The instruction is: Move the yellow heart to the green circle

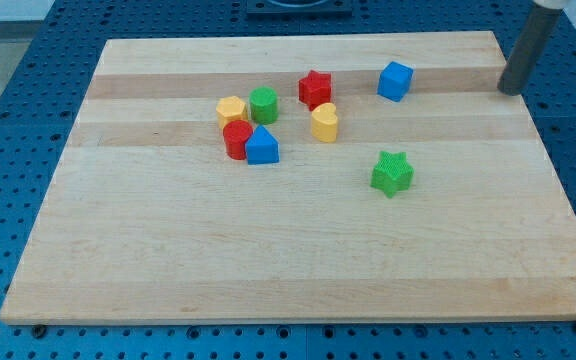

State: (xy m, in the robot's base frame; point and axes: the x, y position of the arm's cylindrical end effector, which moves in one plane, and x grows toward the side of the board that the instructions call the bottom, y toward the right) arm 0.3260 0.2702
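Note:
The yellow heart [324, 122] lies on the wooden board just below the red star [315, 88]. The green circle [263, 105] stands to its left, with a small gap between them. My tip [510, 90] is at the board's top right edge, far to the right of both blocks and right of the blue cube [395, 81]. It touches no block.
A yellow hexagon [232, 109] touches the green circle's left side. A red cylinder [236, 139] and a blue triangular block [262, 147] sit just below them. A green star [392, 173] lies alone lower right. The board [168, 260] rests on a blue perforated table.

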